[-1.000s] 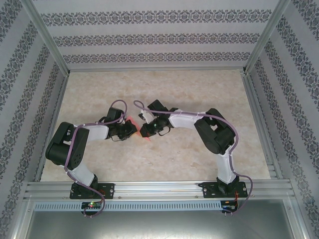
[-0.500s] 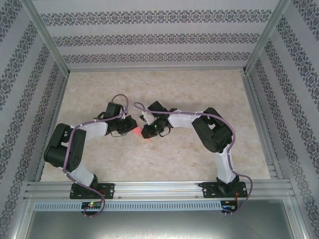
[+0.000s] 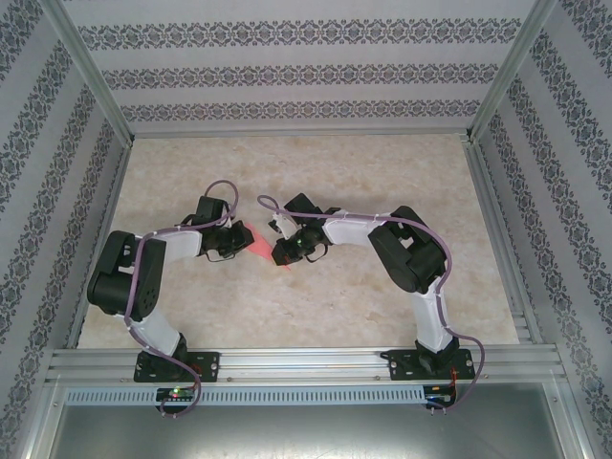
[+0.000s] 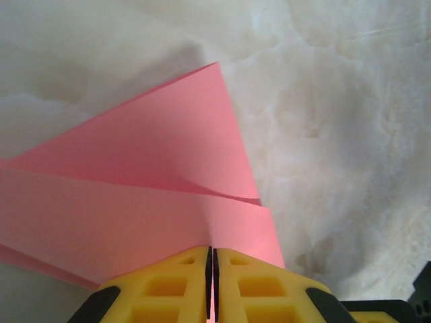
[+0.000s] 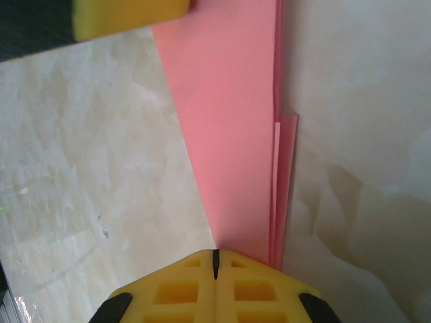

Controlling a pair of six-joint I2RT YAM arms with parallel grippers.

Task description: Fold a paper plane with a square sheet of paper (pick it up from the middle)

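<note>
The paper plane (image 3: 261, 249) is a salmon-pink sheet folded to a slim pointed shape, lying on the marble table between the two arms. In the left wrist view one flap of the paper plane (image 4: 155, 168) rises above a lower layer, and its crease runs into my left gripper (image 4: 212, 259), which is slightly open. My left gripper (image 3: 241, 241) sits at the plane's left end. In the right wrist view the paper plane (image 5: 236, 134) narrows toward my right gripper (image 5: 215, 259), which is shut with its tips over the narrow end. My right gripper (image 3: 280, 255) is at the plane's right end.
The marble tabletop (image 3: 382, 172) is fenced by aluminium rails (image 3: 287, 359) at the front and patterned walls on three sides. A yellow fingertip (image 5: 128, 17) of the left gripper shows at the top left of the right wrist view.
My left gripper has drawn back to the left and slightly away, uncovering more pink paper between the two grippers. The right arm has hardly moved.
</note>
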